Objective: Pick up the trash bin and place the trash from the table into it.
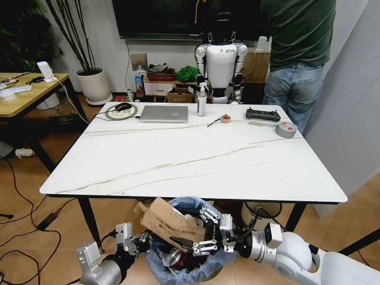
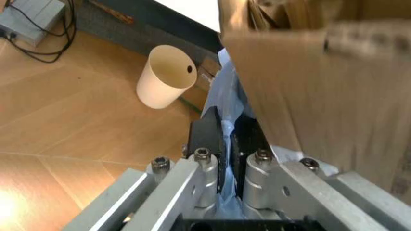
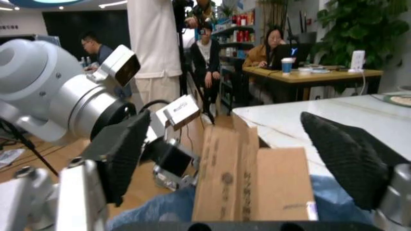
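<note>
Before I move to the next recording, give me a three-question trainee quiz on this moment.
1. True or false: the left claw is shut on the blue bag rim of the trash bin.
2. What sticks up out of the bin? A) brown cardboard B) a silver laptop C) a spray bottle
3. Fill in: the right claw is ____ at the bin's rim, its fingers either side of the cardboard.

Key: 1 true. 2 A. 3 open. The bin is held below the near edge of the table; the laptop and the grey tape roll lie on top.
</note>
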`<state>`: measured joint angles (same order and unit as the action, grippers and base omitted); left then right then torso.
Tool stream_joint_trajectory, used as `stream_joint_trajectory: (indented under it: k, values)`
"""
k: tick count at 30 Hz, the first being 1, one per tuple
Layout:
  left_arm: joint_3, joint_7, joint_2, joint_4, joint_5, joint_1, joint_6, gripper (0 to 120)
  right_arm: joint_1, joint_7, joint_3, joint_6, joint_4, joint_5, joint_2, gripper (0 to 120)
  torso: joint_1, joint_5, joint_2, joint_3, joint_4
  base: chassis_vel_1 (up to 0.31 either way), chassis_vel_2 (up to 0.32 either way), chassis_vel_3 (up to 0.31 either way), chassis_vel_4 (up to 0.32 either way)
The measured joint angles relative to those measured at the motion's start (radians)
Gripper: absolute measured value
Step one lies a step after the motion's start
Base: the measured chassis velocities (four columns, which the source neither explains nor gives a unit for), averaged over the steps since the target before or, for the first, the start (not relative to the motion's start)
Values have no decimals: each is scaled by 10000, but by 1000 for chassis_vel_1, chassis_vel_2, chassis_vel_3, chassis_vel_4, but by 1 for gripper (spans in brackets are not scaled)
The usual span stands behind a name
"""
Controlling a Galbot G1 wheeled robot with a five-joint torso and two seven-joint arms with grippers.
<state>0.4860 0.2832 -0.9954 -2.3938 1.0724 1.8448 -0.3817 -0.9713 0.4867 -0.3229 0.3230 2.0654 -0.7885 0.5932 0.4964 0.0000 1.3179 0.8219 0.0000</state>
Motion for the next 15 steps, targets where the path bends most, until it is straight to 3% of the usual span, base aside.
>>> stream_joint_trajectory:
  k: [4, 8, 12, 15]
  values:
    - [49, 26, -20, 29, -61, 31, 0, 0, 51, -261, 425, -39, 147, -241, 31, 98, 0, 0, 0, 0, 0, 0, 0, 0, 0]
    - [98, 65, -34, 38, -116, 61, 0, 0, 227, -1174, 1085, -163, 285, -422, 72, 100, 0, -1, 0, 0, 0, 0, 0, 0, 0]
    - [127, 81, 15, 69, -228, 70, 12, 0, 451, -3326, 1869, -428, 262, -575, 214, 100, 0, -1, 0, 0, 1, 0, 0, 0, 0]
    - [160, 83, 7, 93, -296, 66, 29, 0, 398, -3704, 2409, -556, 9, -652, 261, 100, 0, 0, 0, 0, 2, 0, 0, 0, 0]
